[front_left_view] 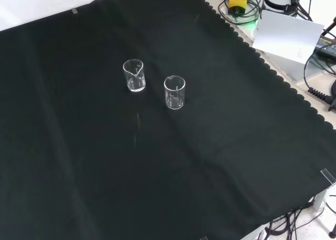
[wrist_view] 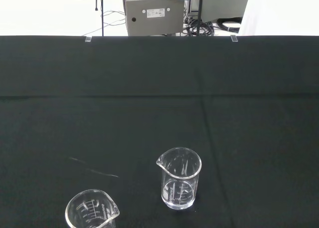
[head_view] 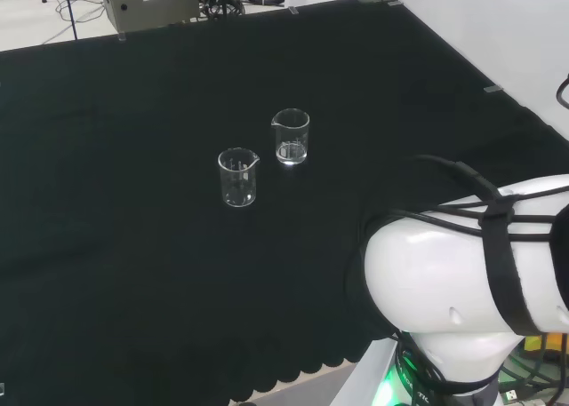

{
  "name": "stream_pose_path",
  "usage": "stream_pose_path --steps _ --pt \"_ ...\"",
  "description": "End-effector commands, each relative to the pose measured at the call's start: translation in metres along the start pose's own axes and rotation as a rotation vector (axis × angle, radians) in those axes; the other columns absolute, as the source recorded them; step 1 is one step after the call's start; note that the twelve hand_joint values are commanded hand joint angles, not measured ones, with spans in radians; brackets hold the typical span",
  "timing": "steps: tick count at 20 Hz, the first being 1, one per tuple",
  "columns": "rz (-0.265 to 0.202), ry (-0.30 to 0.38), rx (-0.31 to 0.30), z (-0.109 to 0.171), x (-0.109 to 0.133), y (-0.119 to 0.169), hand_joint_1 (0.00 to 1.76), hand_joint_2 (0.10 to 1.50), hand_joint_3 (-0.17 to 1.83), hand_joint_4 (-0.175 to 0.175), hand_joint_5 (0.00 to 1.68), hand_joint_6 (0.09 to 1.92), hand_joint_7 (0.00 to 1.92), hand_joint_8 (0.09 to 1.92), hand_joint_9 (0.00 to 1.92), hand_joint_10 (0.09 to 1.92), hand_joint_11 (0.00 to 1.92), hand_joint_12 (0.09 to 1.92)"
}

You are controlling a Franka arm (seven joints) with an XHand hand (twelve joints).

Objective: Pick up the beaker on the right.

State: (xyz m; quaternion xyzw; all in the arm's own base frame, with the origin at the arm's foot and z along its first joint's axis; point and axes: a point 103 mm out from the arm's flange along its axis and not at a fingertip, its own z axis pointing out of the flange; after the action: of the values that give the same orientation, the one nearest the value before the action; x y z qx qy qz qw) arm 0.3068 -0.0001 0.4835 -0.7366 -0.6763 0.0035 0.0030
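Note:
Two small clear glass beakers stand upright and apart on the black cloth. In the head view one beaker (head_view: pixel 291 137) is to the right and a little farther off, the other beaker (head_view: pixel 237 177) to the left and nearer. In the front view the first beaker (front_left_view: pixel 134 75) is at the left and the second beaker (front_left_view: pixel 175 92) at the right. The wrist view looks at both from some distance: the first beaker (wrist_view: pixel 179 178) near the middle and the second beaker (wrist_view: pixel 91 212) cut off at the picture's edge. The first beaker holds some clear liquid; the second looks empty.
The arm's white link (head_view: pixel 471 273) fills the head view's lower right. A grey box (head_view: pixel 151 2) with cables stands beyond the cloth's far edge. Cables and a white plate (front_left_view: pixel 289 35) lie past the scalloped edge in the front view.

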Motion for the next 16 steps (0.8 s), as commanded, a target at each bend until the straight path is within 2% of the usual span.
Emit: stream_pose_path --steps 1,2,4,5,7,11,16 --pt "0.001 -0.004 -0.007 0.0 0.0 0.0 0.15 1.08 0.5 0.002 0.33 0.09 0.03 0.55 0.18 0.62 0.01 1.38" --pt "0.002 -0.007 -0.007 0.0 0.0 0.001 0.07 1.15 0.46 0.005 0.33 0.09 0.03 0.53 0.17 0.61 0.01 1.37" --pt "0.006 -0.007 -0.007 0.0 0.001 0.001 0.01 1.2 0.42 0.008 0.32 0.09 0.03 0.51 0.17 0.61 0.01 1.37" --pt "0.01 0.009 -0.008 0.001 -0.015 0.002 0.01 1.21 0.41 0.008 0.32 0.09 0.03 0.51 0.17 0.6 0.01 1.37" --pt "0.012 0.014 -0.007 0.001 -0.022 0.002 0.0 1.22 0.41 0.008 0.32 0.09 0.03 0.51 0.17 0.6 0.01 1.37" --pt "0.022 -0.002 0.011 0.007 -0.02 0.005 0.0 1.22 0.4 0.008 0.33 0.09 0.03 0.51 0.17 0.6 0.01 1.37" --pt "0.045 -0.012 0.041 0.027 -0.008 0.015 0.0 1.23 0.39 0.006 0.33 0.09 0.04 0.51 0.18 0.61 0.01 1.37"
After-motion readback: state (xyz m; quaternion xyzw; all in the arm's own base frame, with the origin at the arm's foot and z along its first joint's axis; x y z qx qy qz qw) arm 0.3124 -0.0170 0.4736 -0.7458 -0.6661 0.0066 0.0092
